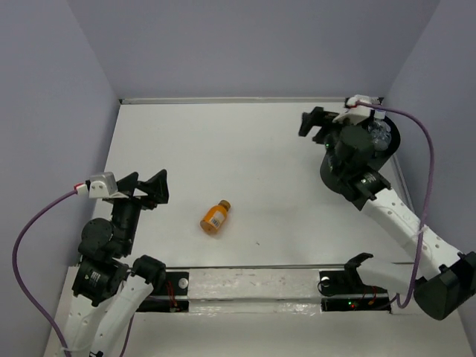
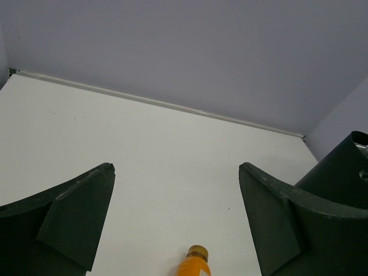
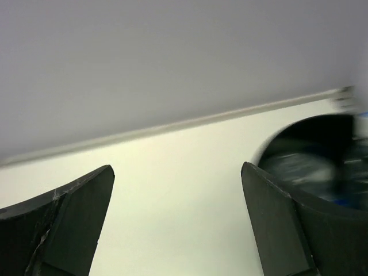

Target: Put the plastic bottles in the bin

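The squat orange bottle [image 1: 216, 217] lies on its side on the white table, cap pointing away from the arms; its cap and shoulder show at the bottom of the left wrist view [image 2: 194, 264]. My left gripper [image 1: 152, 183] is open and empty [image 2: 176, 169], held above the table to the left of and behind the bottle. The black bin [image 1: 372, 152] stands at the far right and also shows in both wrist views [image 2: 339, 175] [image 3: 319, 152]. A clear bottle [image 1: 380, 134] shows inside it. My right gripper [image 1: 314, 121] is open and empty [image 3: 177, 169], just left of the bin's rim. The other bottles are out of view.
Pale walls enclose the table on the left, back and right [image 1: 245, 44]. The right arm [image 1: 394, 212] stretches along the right side to the bin. A clear strip with the arm bases [image 1: 253, 286] runs along the near edge.
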You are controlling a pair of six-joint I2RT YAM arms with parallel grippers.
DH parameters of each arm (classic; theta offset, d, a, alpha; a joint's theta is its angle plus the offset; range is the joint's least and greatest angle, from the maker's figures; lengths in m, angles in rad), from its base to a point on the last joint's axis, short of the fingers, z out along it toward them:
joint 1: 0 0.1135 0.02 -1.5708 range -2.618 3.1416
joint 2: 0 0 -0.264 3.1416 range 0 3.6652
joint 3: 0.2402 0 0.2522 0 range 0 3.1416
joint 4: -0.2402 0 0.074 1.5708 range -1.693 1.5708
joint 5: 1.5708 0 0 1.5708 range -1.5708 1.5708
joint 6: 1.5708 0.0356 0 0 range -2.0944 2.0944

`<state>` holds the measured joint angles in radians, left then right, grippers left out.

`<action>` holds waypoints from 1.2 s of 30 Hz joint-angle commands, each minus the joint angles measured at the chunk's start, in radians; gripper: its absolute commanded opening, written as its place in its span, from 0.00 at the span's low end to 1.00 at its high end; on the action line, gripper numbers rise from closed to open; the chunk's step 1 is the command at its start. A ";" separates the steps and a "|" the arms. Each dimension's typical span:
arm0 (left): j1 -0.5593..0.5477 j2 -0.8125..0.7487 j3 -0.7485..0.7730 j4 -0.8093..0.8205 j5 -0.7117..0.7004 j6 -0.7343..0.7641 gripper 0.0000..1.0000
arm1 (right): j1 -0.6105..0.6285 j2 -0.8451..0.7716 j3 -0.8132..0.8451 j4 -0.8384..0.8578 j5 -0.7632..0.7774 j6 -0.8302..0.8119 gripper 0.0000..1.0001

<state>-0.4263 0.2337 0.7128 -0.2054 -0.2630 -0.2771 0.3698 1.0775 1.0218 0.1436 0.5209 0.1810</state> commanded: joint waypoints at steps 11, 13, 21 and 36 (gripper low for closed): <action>0.014 0.055 0.001 0.047 -0.012 0.016 0.99 | 0.709 0.520 -0.017 -0.128 -0.097 0.603 1.00; 0.015 0.049 0.001 0.044 -0.013 0.016 0.99 | 0.719 0.562 0.006 -0.116 -0.152 0.636 1.00; 0.017 0.036 -0.001 0.052 0.008 0.016 0.99 | 0.741 0.639 0.031 -0.122 -0.214 0.687 1.00; 0.018 0.016 -0.001 0.049 0.008 0.018 0.99 | 0.762 0.791 0.090 -0.141 -0.197 0.699 0.86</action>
<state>-0.4168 0.2577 0.7128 -0.2058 -0.2623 -0.2771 1.1271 1.8473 1.0779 0.0078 0.2813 0.8719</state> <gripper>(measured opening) 0.989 0.908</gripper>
